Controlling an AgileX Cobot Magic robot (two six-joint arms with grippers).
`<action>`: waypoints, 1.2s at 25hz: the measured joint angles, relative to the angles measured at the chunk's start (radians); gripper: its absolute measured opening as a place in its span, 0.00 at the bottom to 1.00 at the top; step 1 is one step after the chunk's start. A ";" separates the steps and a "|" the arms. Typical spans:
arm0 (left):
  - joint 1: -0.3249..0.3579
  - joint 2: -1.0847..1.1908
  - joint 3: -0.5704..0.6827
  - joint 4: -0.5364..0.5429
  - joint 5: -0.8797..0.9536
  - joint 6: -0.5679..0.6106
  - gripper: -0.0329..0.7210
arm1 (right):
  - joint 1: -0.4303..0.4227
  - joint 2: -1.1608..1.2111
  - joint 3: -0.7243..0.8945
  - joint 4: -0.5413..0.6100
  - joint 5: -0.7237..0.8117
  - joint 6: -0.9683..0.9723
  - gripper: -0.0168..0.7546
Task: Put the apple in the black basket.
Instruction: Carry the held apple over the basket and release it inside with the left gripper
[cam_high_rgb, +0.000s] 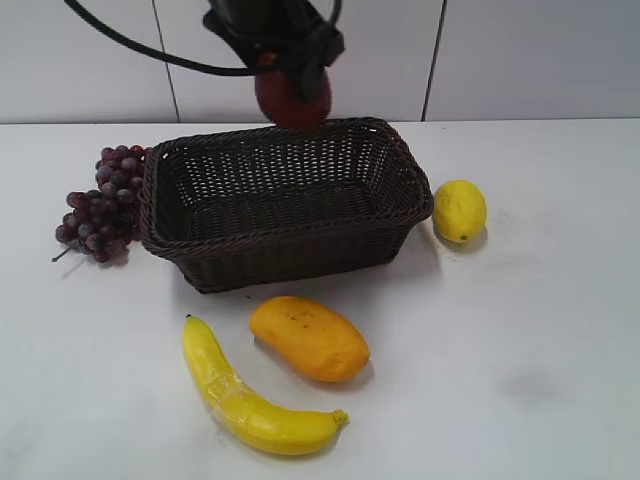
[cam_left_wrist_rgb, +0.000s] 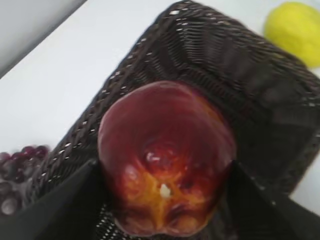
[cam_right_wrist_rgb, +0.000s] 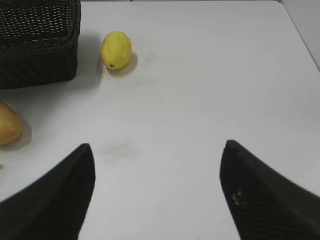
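The dark red apple (cam_high_rgb: 292, 100) hangs in my left gripper (cam_high_rgb: 290, 75) above the far rim of the black basket (cam_high_rgb: 400, 165). In the left wrist view the apple (cam_left_wrist_rgb: 165, 155) fills the space between the two black fingers, its yellowish-orange dimple facing the camera, with the basket (cam_left_wrist_rgb: 240, 75) below it. My left gripper (cam_left_wrist_rgb: 165, 200) is shut on the apple. My right gripper (cam_right_wrist_rgb: 157, 150) is open and empty over bare white table; it does not show in the exterior view.
A purple grape bunch (cam_high_rgb: 100, 205) lies left of the basket, a lemon (cam_high_rgb: 459, 210) right of it. A mango (cam_high_rgb: 308, 338) and a banana (cam_high_rgb: 245, 395) lie in front. The right wrist view shows the lemon (cam_right_wrist_rgb: 116, 49) and a basket corner (cam_right_wrist_rgb: 40, 45).
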 joint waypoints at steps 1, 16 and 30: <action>0.023 0.011 0.000 -0.004 0.000 0.000 0.78 | 0.000 0.000 0.000 0.000 0.000 0.000 0.78; 0.121 0.238 0.000 -0.157 0.000 0.000 0.78 | 0.000 0.000 0.000 0.000 0.000 0.000 0.78; 0.108 0.260 0.000 -0.281 -0.001 0.004 0.92 | 0.000 0.000 0.000 0.000 0.000 0.000 0.78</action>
